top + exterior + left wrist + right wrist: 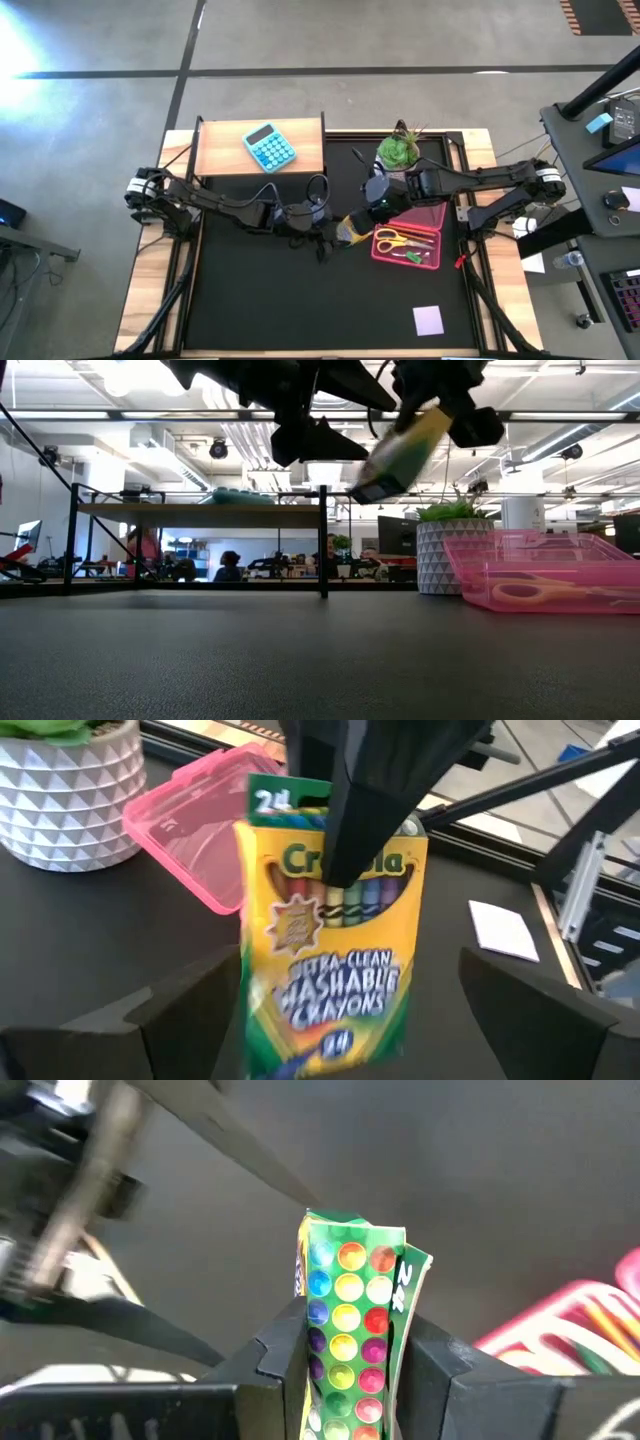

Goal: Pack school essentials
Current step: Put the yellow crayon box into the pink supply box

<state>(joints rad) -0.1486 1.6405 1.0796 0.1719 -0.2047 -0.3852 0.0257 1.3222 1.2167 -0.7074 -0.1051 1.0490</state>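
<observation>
The yellow-green crayon box hangs in the air over the black mat, with my right gripper shut on it. In the low view the box is tilted and far above the table. My left gripper is open, one finger on each side of the box's lower end, and I see no touch. The open pink case lies just right of the box, with the yellow-handled scissors and some pens in it. The lilac notepad lies flat near the front right. My right gripper pinches the crayon box between its two fingers, near the box's upper end. One finger lies over the printed front face and the other is behind the box. The fingers slant down from the table's right. The box hangs tilted, clear of the table.
A light-blue calculator lies on a wooden shelf at the far left. A green plant in a white pot stands at the far edge, behind the pink case. The near half of the mat is bare apart from the notepad.
</observation>
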